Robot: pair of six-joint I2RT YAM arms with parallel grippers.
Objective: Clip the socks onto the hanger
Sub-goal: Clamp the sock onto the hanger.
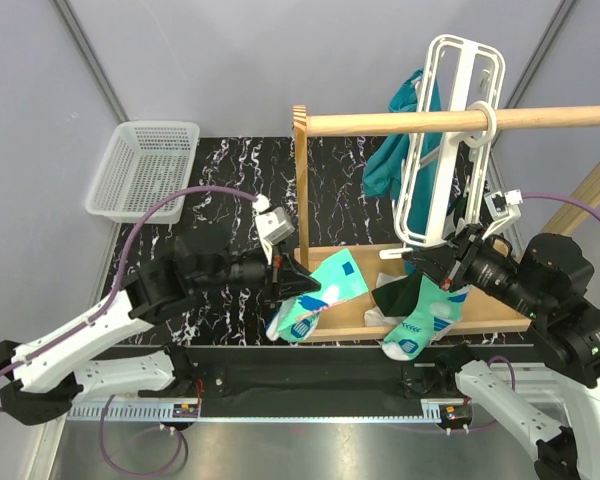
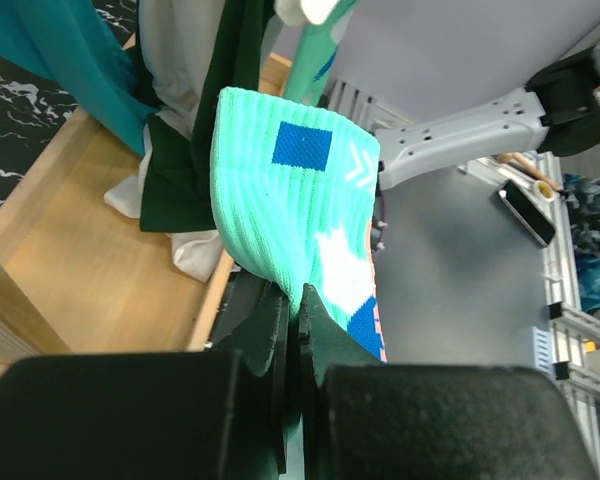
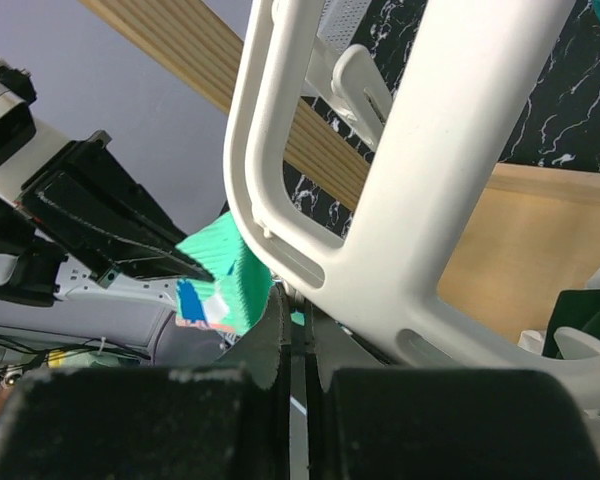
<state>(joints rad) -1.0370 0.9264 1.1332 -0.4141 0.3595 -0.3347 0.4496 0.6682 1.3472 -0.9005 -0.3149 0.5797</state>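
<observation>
The white hanger [image 1: 450, 140] hangs tilted by its ring from the wooden rod [image 1: 380, 122]. My left gripper [image 1: 292, 285] is shut on a mint-green sock [image 1: 325, 283] and holds it above the rack's base, left of the hanger. In the left wrist view the jaws [image 2: 300, 297] pinch that sock [image 2: 280, 200] at its edge. My right gripper [image 1: 435, 268] is shut at the hanger's lower end. In the right wrist view its jaws [image 3: 298, 300] pinch a clip under the frame [image 3: 420, 200]. A second sock [image 1: 418, 322] hangs below it.
A white mesh basket [image 1: 145, 165] stands at the back left. A teal garment [image 1: 390, 165] hangs from the rod behind the hanger. A dark green cloth [image 1: 395, 295] hangs over the wooden rack base [image 1: 355, 322]. The rack's upright post [image 1: 300, 180] stands between the arms.
</observation>
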